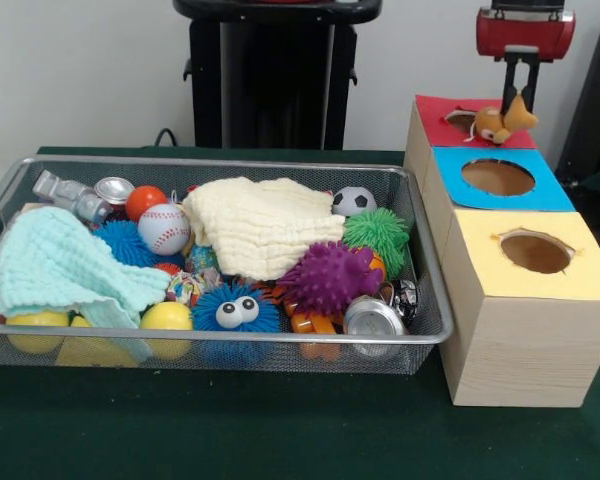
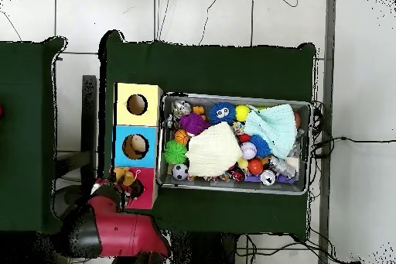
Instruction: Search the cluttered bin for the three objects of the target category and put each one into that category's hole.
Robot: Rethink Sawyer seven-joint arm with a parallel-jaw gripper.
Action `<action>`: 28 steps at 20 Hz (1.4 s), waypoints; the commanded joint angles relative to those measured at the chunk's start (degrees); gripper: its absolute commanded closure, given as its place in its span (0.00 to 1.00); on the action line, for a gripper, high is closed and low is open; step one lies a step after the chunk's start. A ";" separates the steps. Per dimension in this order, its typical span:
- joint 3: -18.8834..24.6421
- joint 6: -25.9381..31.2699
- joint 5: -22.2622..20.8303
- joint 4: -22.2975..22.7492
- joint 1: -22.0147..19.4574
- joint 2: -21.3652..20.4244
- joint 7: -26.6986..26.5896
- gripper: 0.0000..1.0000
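Hand: the hand (image 1: 521, 98) hangs over the red-topped box (image 1: 440, 125), its two black fingers pinching a small orange and tan stuffed toy (image 1: 502, 123) by its top.
Stuffed toy: it hangs just under the hand, at the round hole (image 1: 461, 119) in the red top; whether it touches the box cannot be told.
Beside the hand: a blue-topped box (image 1: 555, 190) with its own hole adjoins the red one, and a yellow-topped box (image 1: 585, 270) follows in the same row.
Away from the hand: a wire bin (image 1: 425, 330) sits on the green worktop (image 1: 280, 430) just beside the row of boxes.
In the bin: a cream cloth (image 1: 255, 225) and a pale green cloth (image 1: 55, 265) cover part of the heap; around them lie a baseball (image 1: 163, 228), a small soccer ball (image 1: 353, 201), a purple spiky ball (image 1: 330, 277), a green spiky ball (image 1: 378, 233), a blue fuzzy ball with eyes (image 1: 237, 310) and a dented can (image 1: 372, 322).
Front view only: the fingers closed on the toy.
Overhead view only: the red arm (image 2: 128, 226) covers the hand, and something pale lies inside the blue box's hole (image 2: 135, 146).
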 commanded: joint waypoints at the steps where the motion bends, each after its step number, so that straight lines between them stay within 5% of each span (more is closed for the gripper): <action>1: -2.47 9.64 3.57 5.15 2.28 -1.54 14.95 1.00; 6: -1.87 10.25 3.52 7.06 1.78 -3.59 13.79 1.00; 14: 15.78 -3.44 -1.22 17.86 -15.98 -2.80 9.76 1.00; 23: 22.78 -12.29 -5.59 17.55 -20.96 3.75 13.67 1.00; 28: 27.67 -12.10 -5.62 17.67 -23.54 2.05 15.34 1.00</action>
